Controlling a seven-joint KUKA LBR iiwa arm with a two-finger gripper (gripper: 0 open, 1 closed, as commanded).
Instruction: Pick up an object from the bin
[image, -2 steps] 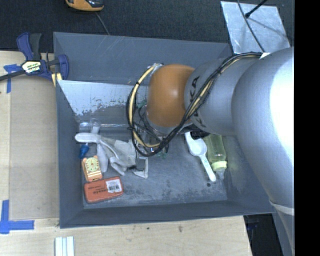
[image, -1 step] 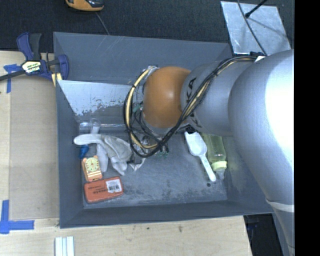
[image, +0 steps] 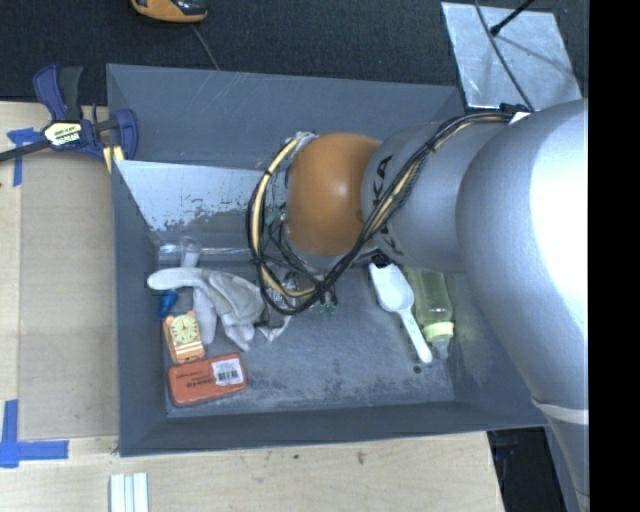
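Note:
My gripper (image: 274, 303) is low in the middle of the bin, mostly hidden under the arm's orange cover. It is right at the right edge of a crumpled grey-white cloth (image: 228, 303). Whether it touches the cloth I cannot tell. To its right, a white plastic spoon (image: 396, 296) lies on the floor with its handle pointing to the front right. Beside the spoon is a pale yellow-green bottle (image: 435, 305).
Left of the cloth lie a small orange clock-like item (image: 185, 336), a flat orange box with a barcode label (image: 207, 380), a white curved piece (image: 173, 279) and a clear plastic item (image: 195, 248). The arm covers the bin's right and back.

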